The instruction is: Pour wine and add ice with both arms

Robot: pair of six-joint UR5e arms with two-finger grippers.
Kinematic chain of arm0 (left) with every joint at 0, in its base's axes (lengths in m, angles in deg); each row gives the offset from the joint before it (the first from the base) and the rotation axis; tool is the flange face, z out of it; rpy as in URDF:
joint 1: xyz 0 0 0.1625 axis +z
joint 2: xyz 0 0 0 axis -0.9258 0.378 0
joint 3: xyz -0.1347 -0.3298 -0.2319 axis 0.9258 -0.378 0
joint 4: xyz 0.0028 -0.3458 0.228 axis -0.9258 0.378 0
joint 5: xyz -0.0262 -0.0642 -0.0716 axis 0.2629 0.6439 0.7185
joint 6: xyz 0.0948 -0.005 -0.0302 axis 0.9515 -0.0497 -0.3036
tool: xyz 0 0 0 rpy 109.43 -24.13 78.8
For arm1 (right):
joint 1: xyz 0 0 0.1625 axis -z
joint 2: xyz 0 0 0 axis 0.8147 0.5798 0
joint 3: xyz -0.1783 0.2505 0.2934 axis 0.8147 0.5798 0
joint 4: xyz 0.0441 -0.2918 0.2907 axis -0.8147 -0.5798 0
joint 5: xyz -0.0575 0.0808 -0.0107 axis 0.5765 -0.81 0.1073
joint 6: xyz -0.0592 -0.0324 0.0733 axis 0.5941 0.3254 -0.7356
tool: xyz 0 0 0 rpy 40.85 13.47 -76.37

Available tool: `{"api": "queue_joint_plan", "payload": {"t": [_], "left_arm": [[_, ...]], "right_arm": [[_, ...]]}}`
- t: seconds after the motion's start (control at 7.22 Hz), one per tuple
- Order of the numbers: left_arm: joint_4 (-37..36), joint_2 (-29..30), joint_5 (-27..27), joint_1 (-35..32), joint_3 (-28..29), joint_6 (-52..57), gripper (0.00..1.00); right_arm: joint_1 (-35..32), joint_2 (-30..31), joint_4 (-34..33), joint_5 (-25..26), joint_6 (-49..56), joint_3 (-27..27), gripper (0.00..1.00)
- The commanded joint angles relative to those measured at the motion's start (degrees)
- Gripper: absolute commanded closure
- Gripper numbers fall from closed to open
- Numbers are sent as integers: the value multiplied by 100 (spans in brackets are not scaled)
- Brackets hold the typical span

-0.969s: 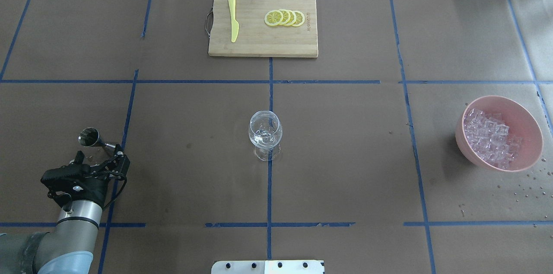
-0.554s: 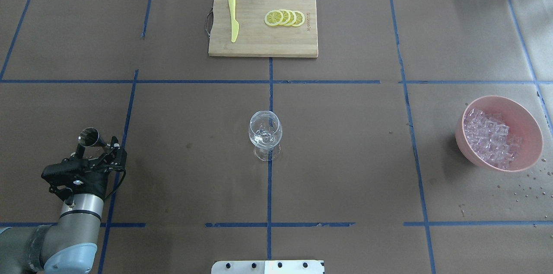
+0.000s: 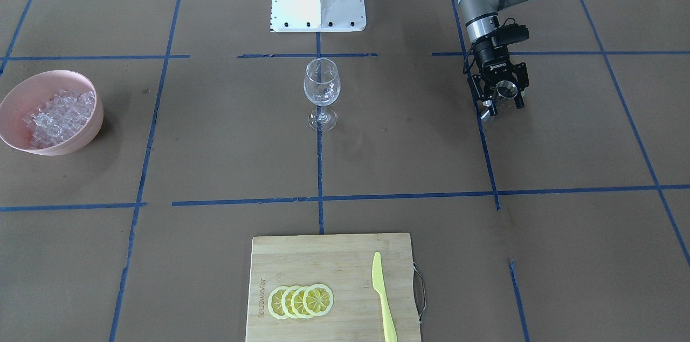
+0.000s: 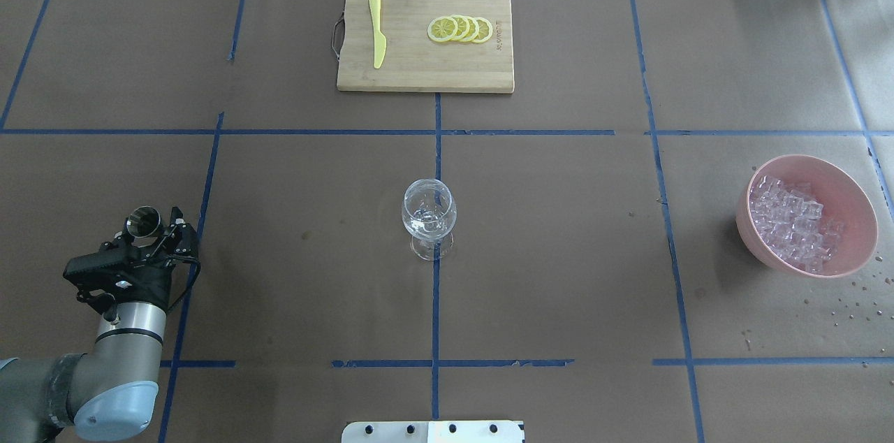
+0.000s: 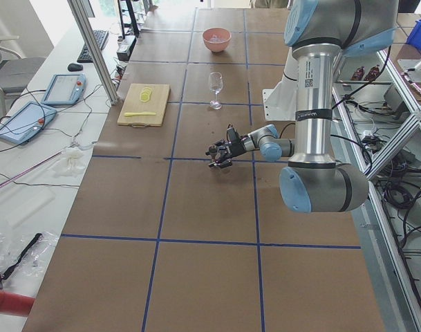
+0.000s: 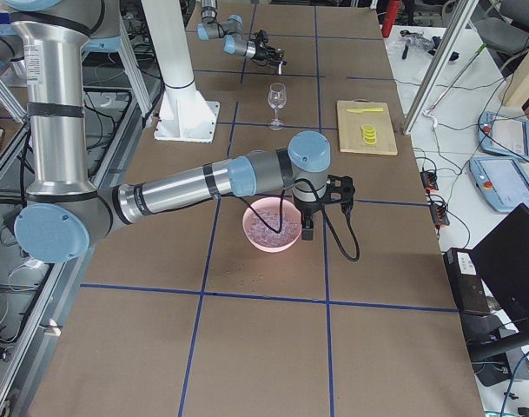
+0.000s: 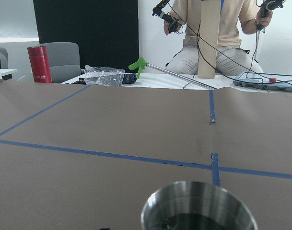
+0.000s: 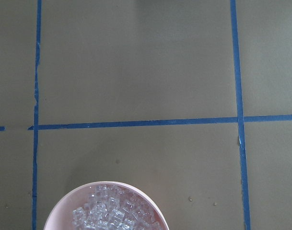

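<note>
**Ana:** Where is the ice on your feeds?

**Me:** The ice [image 4: 793, 223] is heaped in a pink bowl [image 4: 841, 174] close to the right edge of the desk [image 4: 559, 233], about halfway between the robot's edge and the far one. Water drops [image 4: 853, 289] speckle the surface just beside it, toward the near right corner.

**Ana:** And the right end effector?

**Me:** I only get it from the side camera. The right end effector [image 6: 307, 228] hangs over the bowl, wide open. Its own wrist camera gives me just part of the bowl and the ice, cut off by the bottom of the frame.

**Ana:** The left one?

**Me:** The left end effector [image 4: 155, 225] is near the left edge, toward the robot's side, and is closing on a steel jigger [image 4: 143, 221]. On the left wrist camera I see only the jigger's rim, cropped. Its inside is dark and I can't make out any contents.

**Ana:** What lies between them?

**Me:** A wine glass [image 4: 429, 216] stands upright at mid-desk on a blue tape line [image 4: 436, 303], well apart from both. I can't tell whether it holds liquid. By the far edge there is a cutting board [image 4: 419, 73] with lemon slices [image 4: 461, 29] and a yellow knife [image 4: 377, 31].
</note>
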Motion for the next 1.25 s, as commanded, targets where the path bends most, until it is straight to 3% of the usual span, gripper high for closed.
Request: {"api": "queue_joint_plan", "payload": {"t": [0.0, 0.28, 0.55, 0.97, 1.11], "left_arm": [[0, 68, 7, 12, 104, 0, 26], [0, 85, 7, 30, 113, 0, 32], [0, 94, 7, 73, 121, 0, 32], [0, 112, 15, 100, 183, 0, 42], [0, 112, 7, 100, 183, 0, 66]], "right_arm": [[0, 9, 0, 8, 1, 15, 0], [0, 9, 0, -1, 1, 24, 0], [0, 17, -9, 8, 1, 24, 0], [0, 17, -9, 8, 1, 33, 0], [0, 9, -9, 8, 1, 33, 0]]}}
